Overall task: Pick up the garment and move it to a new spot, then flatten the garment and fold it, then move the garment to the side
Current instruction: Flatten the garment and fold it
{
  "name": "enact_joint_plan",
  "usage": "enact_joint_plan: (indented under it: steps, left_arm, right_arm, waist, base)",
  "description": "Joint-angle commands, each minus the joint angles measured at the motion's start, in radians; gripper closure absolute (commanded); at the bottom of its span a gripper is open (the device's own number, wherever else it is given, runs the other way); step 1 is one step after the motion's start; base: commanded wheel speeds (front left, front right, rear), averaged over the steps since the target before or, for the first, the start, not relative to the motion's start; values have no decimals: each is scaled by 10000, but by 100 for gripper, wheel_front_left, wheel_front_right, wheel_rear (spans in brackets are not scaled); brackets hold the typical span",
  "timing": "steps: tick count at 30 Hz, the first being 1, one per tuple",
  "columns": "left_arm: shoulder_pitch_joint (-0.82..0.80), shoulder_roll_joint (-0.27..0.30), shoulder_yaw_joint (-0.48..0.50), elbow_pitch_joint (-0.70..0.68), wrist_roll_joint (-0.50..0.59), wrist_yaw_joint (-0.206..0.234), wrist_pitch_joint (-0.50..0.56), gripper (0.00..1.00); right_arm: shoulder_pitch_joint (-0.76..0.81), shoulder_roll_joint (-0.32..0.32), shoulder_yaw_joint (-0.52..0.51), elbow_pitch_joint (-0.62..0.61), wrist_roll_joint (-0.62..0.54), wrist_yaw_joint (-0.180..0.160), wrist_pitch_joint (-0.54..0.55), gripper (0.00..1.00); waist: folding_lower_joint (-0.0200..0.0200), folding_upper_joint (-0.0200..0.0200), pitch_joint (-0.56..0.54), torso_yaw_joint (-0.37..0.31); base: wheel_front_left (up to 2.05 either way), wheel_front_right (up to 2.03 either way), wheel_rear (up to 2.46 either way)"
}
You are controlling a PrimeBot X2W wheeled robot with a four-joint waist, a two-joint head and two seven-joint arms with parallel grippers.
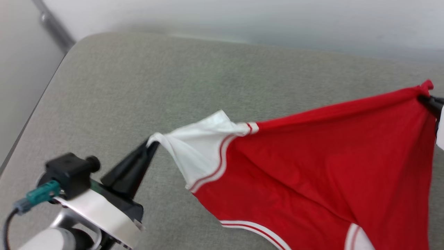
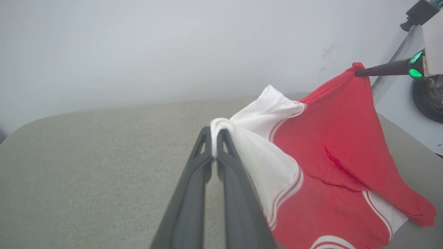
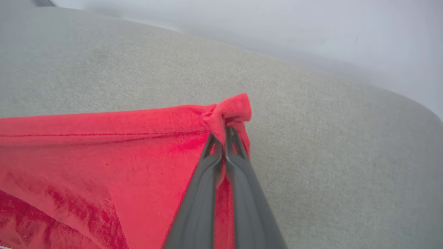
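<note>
Now, garment (image 1: 312, 166): strung between the left gripper (image 1: 152, 144) and the right gripper (image 1: 425, 100) as a sagging red sheet, plain side toward the head camera. Its top edge runs taut from grip to grip. Its lower part hangs down and, in the left wrist view, seems to rest on the padding.
Why held so: pinching two far-apart points and drawing them apart spreads the cloth, which I judge suits carrying it to a new spot and laying it flat.
White sleeve (image 1: 201, 152): gathered to a point right at the left fingertips, with the body fanning away toward the right arm.
Left grip: fingers pressed together on the sleeve's tip, with nothing else between them.
Red corner (image 1: 426, 86): pokes just past the right fingertips, the cloth dropping away below them and toward the left arm.
Right grip: clamped tight on that corner.
Grey surface (image 1: 138, 86): below both grippers and under the hanging cloth.
Wall (image 1: 242, 17): beyond the fingertips, past the surface's far edge.
</note>
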Motion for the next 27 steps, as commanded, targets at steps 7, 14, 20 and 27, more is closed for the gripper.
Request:
enact_joint_plan:
  steps: [7,14,20,27]
  left_arm:
    - [-845,586,1165,-468,29,359,-202,100]
    - [-2142,1021,1962,-1194,328,464,4,100]
    - [-3481,1210,2486,-1377,316,320,308,100]
    - [-5271,1267,2914,-1075,148,7,649,100]
  right_arm:
    - [-424,-52,-56,-1427,632,-4,-859,100]
    - [-824,-104,33,-2419,1013,-4,-1679,100]
    - [-1459,579,-272,-2811,1350,-4,-2312,100]
    - [-2225,750,-308,-3064,1236,-4,-2795,100]
  waist:
    - [0,0,-1229,-1498]
    - [0,0,-1570,-2255]
    - [0,0,-1572,-2732]
    - [0,0,-1098,-3093]
  base:
    - [0,0,0]
    - [0,0,0]
    - [0,0,0]
    - [0,0,0]
